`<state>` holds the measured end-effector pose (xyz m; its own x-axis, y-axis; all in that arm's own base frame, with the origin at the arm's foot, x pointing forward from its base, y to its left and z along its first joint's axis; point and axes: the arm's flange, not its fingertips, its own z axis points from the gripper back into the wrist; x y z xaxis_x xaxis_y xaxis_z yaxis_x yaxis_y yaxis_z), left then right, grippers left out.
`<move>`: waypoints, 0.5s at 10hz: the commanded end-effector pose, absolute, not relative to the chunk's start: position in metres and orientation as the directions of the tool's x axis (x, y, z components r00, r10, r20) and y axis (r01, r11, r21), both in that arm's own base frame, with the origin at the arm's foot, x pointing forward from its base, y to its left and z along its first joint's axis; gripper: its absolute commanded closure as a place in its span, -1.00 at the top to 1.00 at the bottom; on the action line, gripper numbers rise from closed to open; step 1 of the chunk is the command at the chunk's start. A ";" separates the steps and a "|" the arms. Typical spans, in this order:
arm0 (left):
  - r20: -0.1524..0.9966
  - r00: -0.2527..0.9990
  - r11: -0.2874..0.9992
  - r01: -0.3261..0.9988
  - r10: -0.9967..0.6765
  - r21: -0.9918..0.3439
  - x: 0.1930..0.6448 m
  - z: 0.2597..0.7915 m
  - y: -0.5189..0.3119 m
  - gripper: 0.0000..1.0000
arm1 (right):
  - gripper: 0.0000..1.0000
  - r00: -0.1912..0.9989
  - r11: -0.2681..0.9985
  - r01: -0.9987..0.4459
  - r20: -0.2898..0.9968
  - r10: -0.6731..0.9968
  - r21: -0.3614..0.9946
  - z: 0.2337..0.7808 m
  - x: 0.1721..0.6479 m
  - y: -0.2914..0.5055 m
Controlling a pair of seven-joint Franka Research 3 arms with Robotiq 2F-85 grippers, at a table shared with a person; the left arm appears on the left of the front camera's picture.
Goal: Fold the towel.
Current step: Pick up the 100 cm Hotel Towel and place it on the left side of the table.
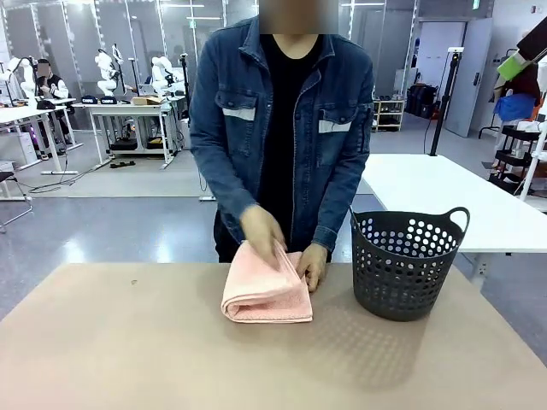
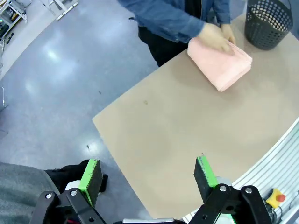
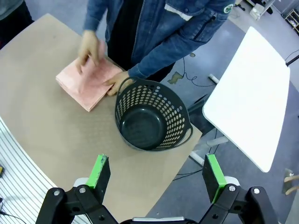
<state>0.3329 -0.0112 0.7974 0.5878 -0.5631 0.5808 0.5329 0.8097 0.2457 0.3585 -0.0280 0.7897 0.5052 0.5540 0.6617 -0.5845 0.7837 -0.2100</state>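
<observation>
Tabletop [image 1: 128, 359]: towel [image 1: 267, 295] far from end effectors [image 2: 147, 162] [image 3: 156, 158].

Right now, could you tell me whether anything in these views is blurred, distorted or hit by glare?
Front view: the person's hand on the towel is motion-blurred, the towel itself sharp. Left wrist view: pale glare patches on the floor. Right wrist view: the wide lens bows the table edge; the basket is crisp.

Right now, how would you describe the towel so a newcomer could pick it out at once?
Start at the tan table, at its far edge where the person in denim stands. Beside the dark holed basket lies the towel. It is the only pink, soft thing there, folded into a thick pad.
</observation>
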 end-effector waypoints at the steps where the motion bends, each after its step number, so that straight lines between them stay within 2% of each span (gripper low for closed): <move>1: 0.572 0.596 0.810 0.535 -0.564 0.241 0.332 0.801 -0.011 1.00 | 1.00 0.502 0.778 -0.590 0.657 0.562 -0.215 0.790 0.357 -0.029; 5: 0.572 0.596 0.810 0.535 -0.564 0.241 0.332 0.801 -0.011 1.00 | 1.00 0.502 0.778 -0.590 0.657 0.562 -0.215 0.790 0.357 -0.029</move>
